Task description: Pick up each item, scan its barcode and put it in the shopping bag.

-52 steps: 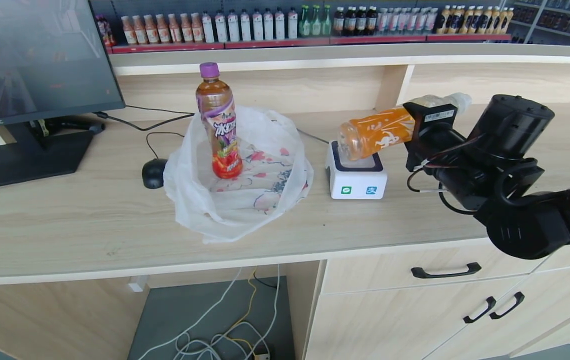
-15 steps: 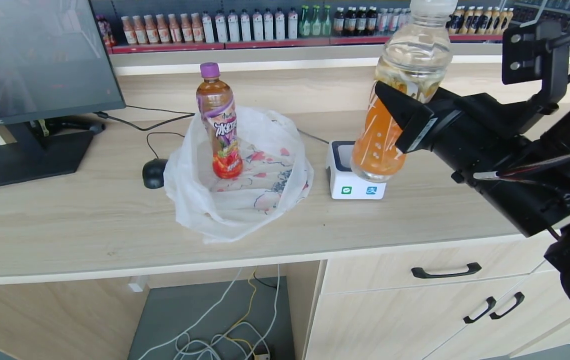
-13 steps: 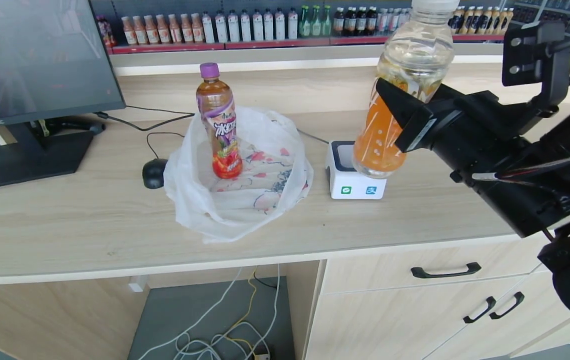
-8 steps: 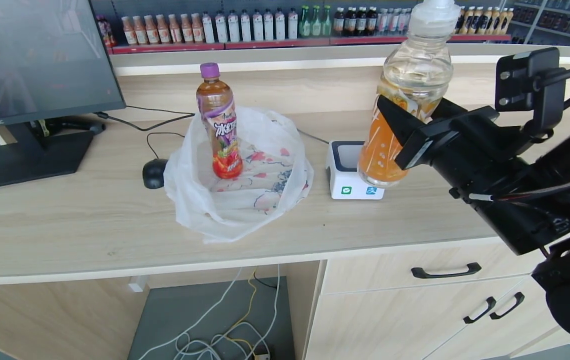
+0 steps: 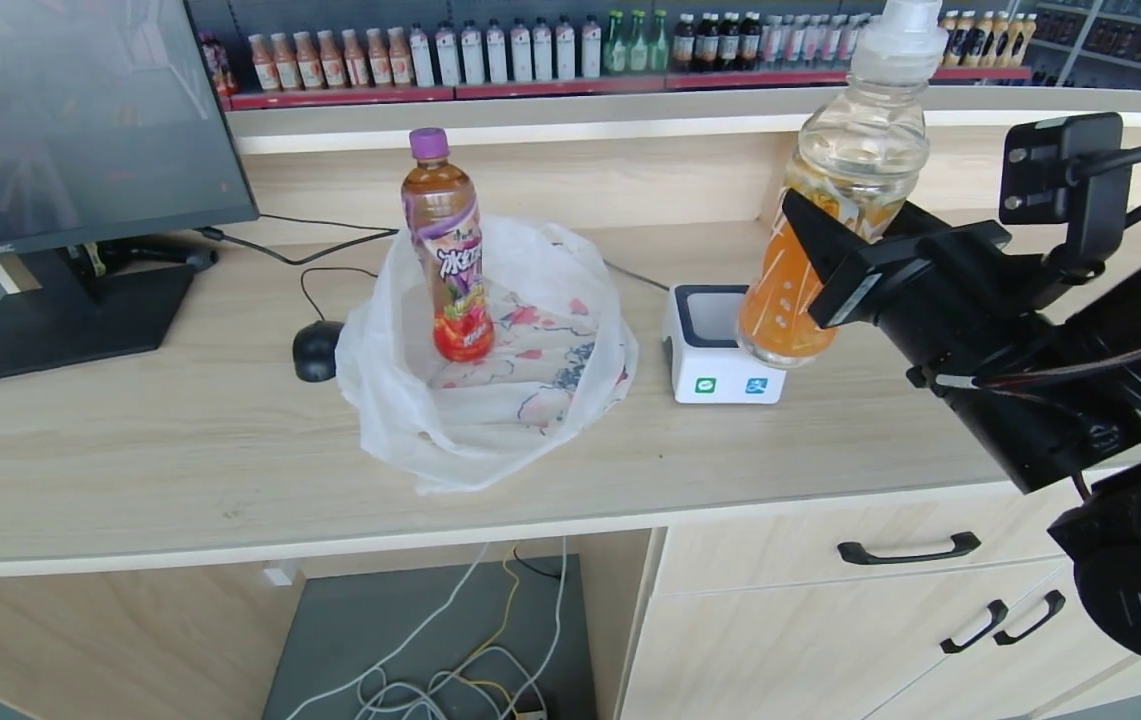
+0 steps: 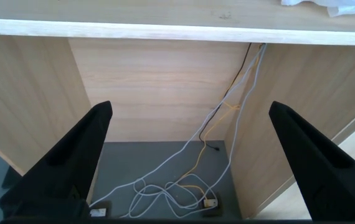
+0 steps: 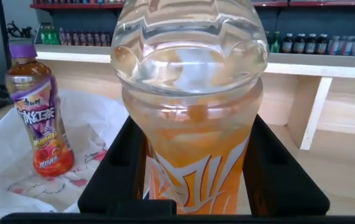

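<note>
The right gripper (image 5: 825,265) is clamped on the orange bottle (image 5: 780,320), upright at right of centre, just over the scanner (image 5: 720,375). The step looks like the carry to the bag (image 5: 400,420) at centre. Next it must swing left and lower it clear of the tea bottle (image 5: 445,250) standing inside

A tea bottle (image 5: 450,250) stands in the shopping bag (image 5: 490,430) on the counter (image 5: 180,450); mouse (image 5: 315,350) and monitor (image 5: 70,110) lie left of it, scanner (image 5: 715,350) right, second bottle (image 5: 830,220) raised at the scanner's right side
</note>
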### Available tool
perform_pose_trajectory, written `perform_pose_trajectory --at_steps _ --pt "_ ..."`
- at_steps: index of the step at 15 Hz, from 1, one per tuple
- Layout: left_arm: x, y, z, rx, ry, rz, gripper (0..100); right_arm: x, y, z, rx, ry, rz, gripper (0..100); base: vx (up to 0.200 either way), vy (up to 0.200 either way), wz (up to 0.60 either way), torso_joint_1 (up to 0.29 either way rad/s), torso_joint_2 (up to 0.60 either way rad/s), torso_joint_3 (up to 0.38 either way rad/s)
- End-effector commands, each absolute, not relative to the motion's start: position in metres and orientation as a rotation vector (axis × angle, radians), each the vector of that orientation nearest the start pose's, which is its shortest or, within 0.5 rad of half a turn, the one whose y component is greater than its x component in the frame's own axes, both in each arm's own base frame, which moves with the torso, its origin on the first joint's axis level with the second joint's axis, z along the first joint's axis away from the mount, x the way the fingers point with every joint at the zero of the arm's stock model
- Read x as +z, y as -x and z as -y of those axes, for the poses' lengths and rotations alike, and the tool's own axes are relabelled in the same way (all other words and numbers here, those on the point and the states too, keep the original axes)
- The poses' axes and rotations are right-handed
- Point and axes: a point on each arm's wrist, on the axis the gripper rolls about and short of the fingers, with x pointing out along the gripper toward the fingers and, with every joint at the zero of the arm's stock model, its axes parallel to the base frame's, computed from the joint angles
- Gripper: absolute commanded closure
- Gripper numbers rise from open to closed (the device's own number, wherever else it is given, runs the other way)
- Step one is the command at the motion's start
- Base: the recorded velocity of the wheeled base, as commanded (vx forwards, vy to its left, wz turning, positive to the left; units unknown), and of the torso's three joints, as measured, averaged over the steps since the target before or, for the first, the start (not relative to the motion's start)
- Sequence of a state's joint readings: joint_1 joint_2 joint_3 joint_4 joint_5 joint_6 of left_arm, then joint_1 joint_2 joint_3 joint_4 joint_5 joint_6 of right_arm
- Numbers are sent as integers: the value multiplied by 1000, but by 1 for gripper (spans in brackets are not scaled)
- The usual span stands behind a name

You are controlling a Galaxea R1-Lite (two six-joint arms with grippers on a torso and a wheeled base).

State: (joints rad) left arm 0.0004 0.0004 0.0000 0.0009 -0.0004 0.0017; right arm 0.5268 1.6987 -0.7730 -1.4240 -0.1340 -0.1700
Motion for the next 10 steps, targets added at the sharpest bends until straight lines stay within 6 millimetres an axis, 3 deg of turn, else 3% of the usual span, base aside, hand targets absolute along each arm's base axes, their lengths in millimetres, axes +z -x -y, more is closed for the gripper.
perform_pose_trajectory --at_steps 1,4,10 --pt "75 23 0 0 -2 -3 0 248 -258 -147 347 7 491 100 0 200 0 7 2 2" --pt "75 23 0 0 -5 -2 0 245 -260 -148 348 4 484 100 0 200 0 2 4 2" --pt "75 23 0 0 -6 -2 0 241 -277 -157 346 4 485 100 0 0 0 0 0 0"
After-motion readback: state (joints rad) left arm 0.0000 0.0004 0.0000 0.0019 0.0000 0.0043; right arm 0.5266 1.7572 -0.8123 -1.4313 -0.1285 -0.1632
